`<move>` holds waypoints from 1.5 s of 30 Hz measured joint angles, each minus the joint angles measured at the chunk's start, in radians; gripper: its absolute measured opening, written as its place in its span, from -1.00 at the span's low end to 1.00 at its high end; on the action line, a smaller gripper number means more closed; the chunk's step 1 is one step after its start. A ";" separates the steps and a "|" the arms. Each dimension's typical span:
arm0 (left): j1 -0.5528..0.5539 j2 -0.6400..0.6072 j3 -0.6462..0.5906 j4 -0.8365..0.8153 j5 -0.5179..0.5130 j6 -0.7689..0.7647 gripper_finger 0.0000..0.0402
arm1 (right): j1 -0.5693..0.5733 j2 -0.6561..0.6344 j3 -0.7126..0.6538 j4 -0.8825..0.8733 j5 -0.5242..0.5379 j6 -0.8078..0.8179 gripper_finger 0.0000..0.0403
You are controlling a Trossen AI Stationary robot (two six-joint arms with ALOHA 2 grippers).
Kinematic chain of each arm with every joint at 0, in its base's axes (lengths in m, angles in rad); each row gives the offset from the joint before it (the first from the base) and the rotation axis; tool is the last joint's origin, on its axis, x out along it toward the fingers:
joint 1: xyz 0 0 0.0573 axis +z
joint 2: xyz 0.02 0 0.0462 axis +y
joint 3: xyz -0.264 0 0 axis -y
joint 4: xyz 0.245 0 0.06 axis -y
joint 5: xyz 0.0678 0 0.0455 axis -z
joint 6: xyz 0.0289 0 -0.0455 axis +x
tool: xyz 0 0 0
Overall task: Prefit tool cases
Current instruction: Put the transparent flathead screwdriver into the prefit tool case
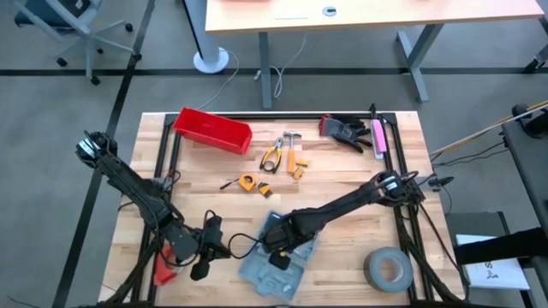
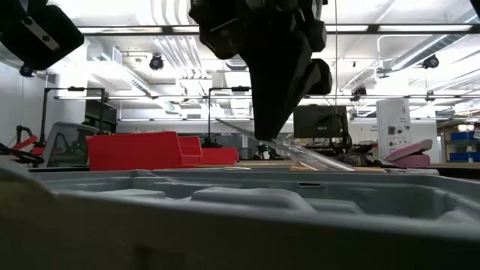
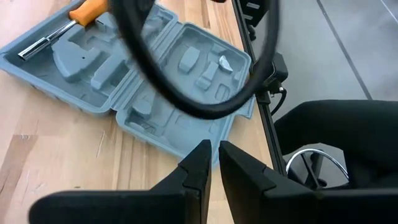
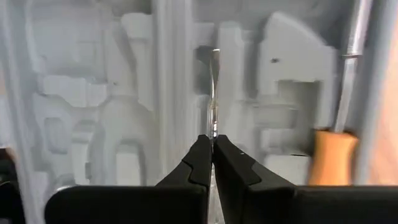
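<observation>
The grey-blue tool case lies open near the table's front edge, its moulded recesses facing up. An orange-handled screwdriver lies in one recess along the case's edge. My right gripper hangs over the case, pointing steeply down, shut on a slim metal tool with a flat tip. My left gripper waits to the case's left, above the bare wood, its fingers shut with nothing between them. My right gripper pinches the slim tool's thin shaft between its two fingertips, coming from above. The shaft runs crosswise to the fingers, and its flat tip is over the case's recesses. In the low view the tool slants down out of the gripper. Whether the tip touches the case, I cannot tell.
At the back left stands a red bin. Pliers and orange-handled tools lie mid-table, black gloves at the back right, and a grey tape roll at the front right. A black cable loops before the left wrist camera.
</observation>
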 joint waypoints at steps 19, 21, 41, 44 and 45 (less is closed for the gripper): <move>0.000 -0.002 0.000 0.003 0.006 -0.001 -0.81 | 0.008 0.000 -0.027 0.095 -0.021 -0.005 -0.91; 0.000 0.018 0.000 0.027 0.017 -0.004 -0.81 | 0.008 0.000 -0.027 0.083 -0.013 -0.006 -0.84; 0.004 0.297 0.164 0.086 -0.005 0.001 -0.81 | 0.039 -0.005 -0.030 -0.191 0.138 -0.017 -0.47; 0.004 0.326 0.179 0.094 -0.007 -0.025 -0.81 | 0.038 -0.006 -0.040 -0.201 0.151 -0.017 -0.52; 0.004 0.333 0.181 0.094 -0.006 -0.034 -0.81 | 0.038 -0.006 -0.044 -0.202 0.148 -0.017 -0.53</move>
